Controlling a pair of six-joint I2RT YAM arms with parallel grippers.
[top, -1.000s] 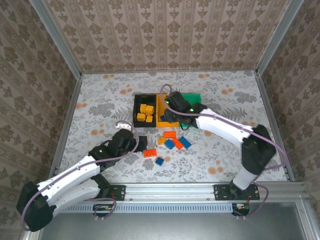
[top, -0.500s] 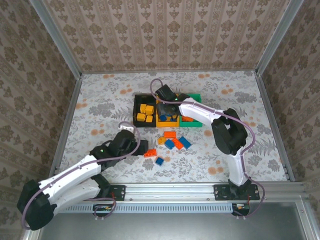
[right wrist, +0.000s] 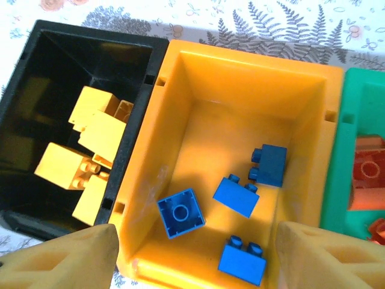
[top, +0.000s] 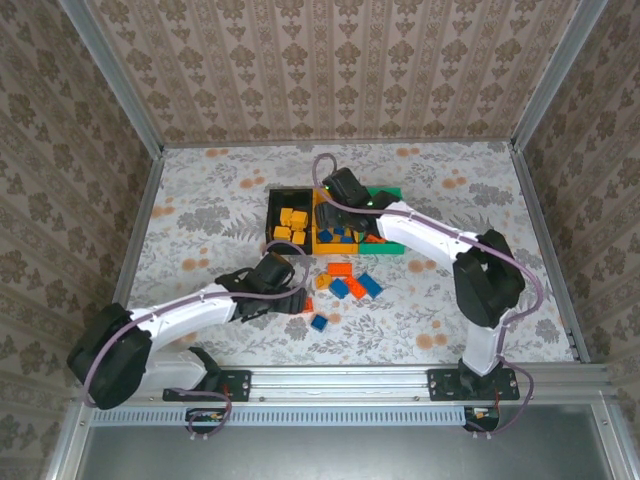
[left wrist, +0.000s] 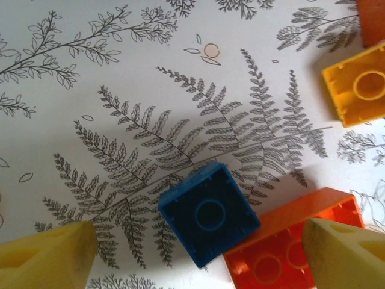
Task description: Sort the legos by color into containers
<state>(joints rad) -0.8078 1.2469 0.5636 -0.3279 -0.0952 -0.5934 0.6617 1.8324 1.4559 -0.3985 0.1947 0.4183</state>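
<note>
Three joined bins stand mid-table: black (top: pixel 273 200) holding yellow bricks (right wrist: pixel 99 129), yellow-orange (right wrist: pixel 246 66) holding several blue bricks (right wrist: pixel 180 214), and green (right wrist: pixel 340 174) holding orange-red bricks (right wrist: pixel 367 180). My right gripper (right wrist: pixel 195 259) hovers open above the yellow-orange bin (top: pixel 322 246), with nothing between its fingers. My left gripper (left wrist: pixel 198 259) stands open low over the table. An upside-down blue brick (left wrist: pixel 209 214) lies between its fingers (left wrist: pixel 45 256), touching an orange-red brick (left wrist: pixel 289 247). A yellow brick (left wrist: pixel 355 87) lies further off.
Loose bricks lie in front of the bins: an orange one (top: pixel 340 269), blue ones (top: pixel 370 284), an orange-red one (top: pixel 356 289) and a single blue one (top: pixel 319 322). The floral table is walled on three sides, with open room at the front.
My left gripper has moved right and reached the loose bricks. My right gripper has shifted slightly, still above the yellow-orange bin.
</note>
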